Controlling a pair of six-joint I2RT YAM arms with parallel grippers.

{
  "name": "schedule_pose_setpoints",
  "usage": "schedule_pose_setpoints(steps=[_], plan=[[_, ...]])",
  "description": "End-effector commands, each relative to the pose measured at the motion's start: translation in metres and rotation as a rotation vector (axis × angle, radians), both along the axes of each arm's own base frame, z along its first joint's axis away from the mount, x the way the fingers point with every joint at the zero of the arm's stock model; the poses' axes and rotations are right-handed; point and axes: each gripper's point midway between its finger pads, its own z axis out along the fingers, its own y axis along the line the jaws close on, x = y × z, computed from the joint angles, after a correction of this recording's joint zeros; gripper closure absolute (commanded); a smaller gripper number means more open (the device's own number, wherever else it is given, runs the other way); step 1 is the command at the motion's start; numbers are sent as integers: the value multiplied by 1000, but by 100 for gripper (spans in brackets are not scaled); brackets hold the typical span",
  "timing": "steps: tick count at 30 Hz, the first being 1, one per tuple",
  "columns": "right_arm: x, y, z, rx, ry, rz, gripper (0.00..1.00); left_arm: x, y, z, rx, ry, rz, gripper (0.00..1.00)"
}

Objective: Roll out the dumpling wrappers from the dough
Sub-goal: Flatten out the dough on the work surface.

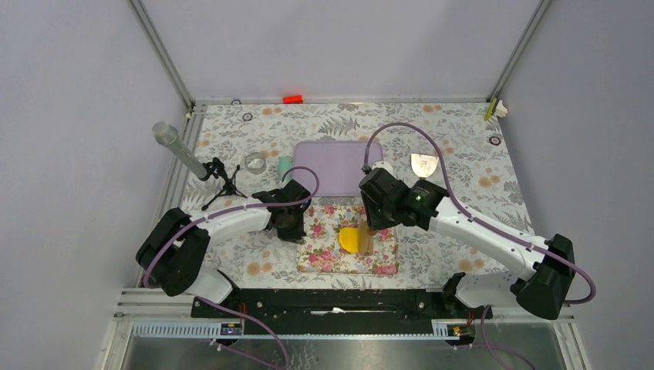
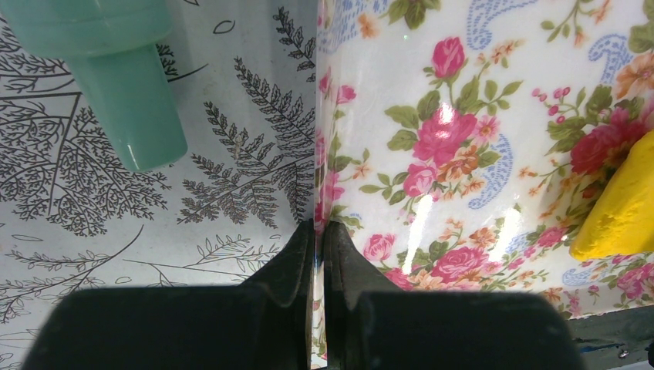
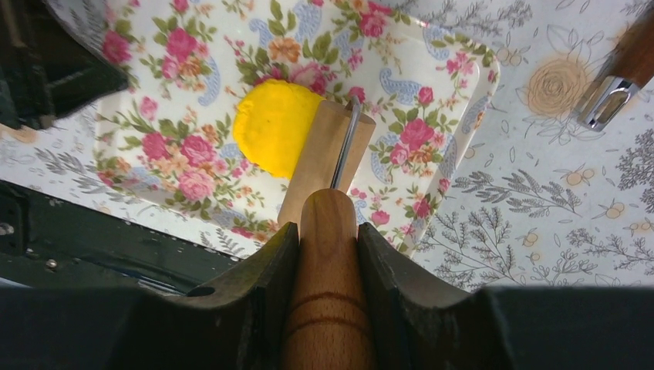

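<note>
The dough (image 1: pixel 349 239) is a flattened yellow lump on the floral mat (image 1: pixel 328 260). It also shows in the right wrist view (image 3: pixel 270 127) and at the right edge of the left wrist view (image 2: pixel 621 204). My right gripper (image 3: pixel 328 231) is shut on the handle of a small wooden roller (image 3: pixel 330 150), whose head rests against the dough's right side. My left gripper (image 2: pixel 318 231) is shut on the left edge of the floral mat (image 2: pixel 463 77), away from the dough. No dumpling wrappers are in view.
A purple tray (image 1: pixel 335 166) lies behind the mat. A teal object (image 1: pixel 284 165) lies beside it, close to my left fingers (image 2: pixel 123 85). A glass ring (image 1: pixel 255 163), a metal scraper (image 1: pixel 423 164) and a microphone on a tripod (image 1: pixel 185 154) stand further off.
</note>
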Motion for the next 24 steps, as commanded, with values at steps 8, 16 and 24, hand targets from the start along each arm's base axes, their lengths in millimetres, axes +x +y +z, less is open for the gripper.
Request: schedule_pose_setpoints(steps=[8, 16, 24], plan=[[-11, -8, -40, -34, 75, -24, 100, -2, 13, -7, 70, 2, -6, 100], [3, -8, -4, -24, -6, -46, 100, -2, 13, -6, 69, 0, -5, 100], [20, 16, 51, 77, -84, -21, 100, -2, 12, -6, 67, 0, -6, 100]])
